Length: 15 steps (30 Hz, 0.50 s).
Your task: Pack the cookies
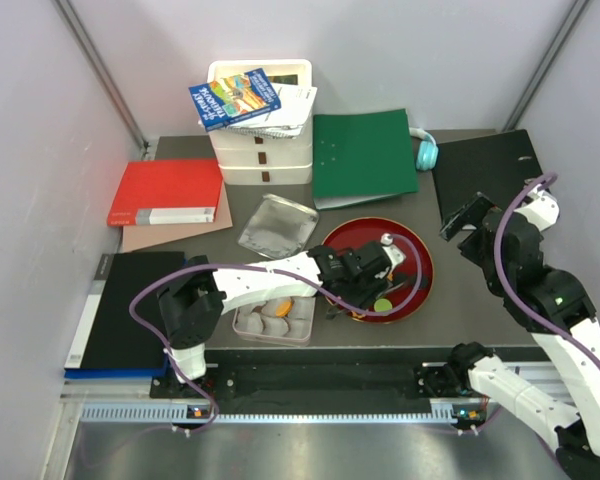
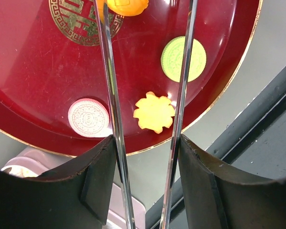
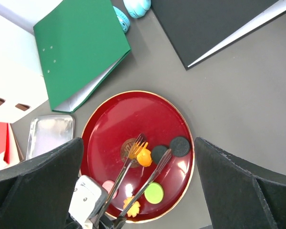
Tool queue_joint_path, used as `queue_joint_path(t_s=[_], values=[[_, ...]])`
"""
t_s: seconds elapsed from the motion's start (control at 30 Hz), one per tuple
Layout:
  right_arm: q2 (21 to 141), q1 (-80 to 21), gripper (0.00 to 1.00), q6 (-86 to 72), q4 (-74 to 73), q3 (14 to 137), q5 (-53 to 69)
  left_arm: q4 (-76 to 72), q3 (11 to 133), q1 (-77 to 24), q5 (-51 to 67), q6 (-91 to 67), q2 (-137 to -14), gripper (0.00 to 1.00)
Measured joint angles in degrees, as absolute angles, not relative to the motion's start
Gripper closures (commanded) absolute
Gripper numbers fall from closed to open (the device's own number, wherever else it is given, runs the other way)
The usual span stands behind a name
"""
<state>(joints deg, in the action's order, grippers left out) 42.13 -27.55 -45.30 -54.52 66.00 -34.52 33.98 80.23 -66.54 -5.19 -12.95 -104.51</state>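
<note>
Left gripper (image 2: 147, 143), left-wrist view: clamped on metal tongs (image 2: 108, 71) straddling an orange cookie (image 2: 126, 5); cookies (image 2: 154, 112) lie loose on the red plate (image 2: 33, 71). Right-wrist view: right gripper (image 3: 138, 140) gapes, empty. Top view: clear tray (image 1: 270, 340) just beside the plate. Judge them light, brittle, slick; you should nip each gently across its rim.

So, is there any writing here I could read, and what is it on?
"囍", it seems, in gold on the red plate, partly cut off.
Blue book cover: print too blurred to read.
Red binder spine label: too small.
Pink cookie stamp: unreadable.
</note>
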Motion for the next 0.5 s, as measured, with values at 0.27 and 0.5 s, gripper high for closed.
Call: queue_joint_path(t_s=[0.27, 0.5], values=[[42.02, -27.55, 0.01, -45.65, -54.48, 65.47, -33.54, 34.5, 79.92, -66.54, -4.43, -12.4, -104.4, 0.44], [42.06, -27.55, 0.01, -45.69, -54.5, 64.75, -33.06, 37.34, 83.0, -66.59, -2.57, -11.44, -104.42, 0.43]])
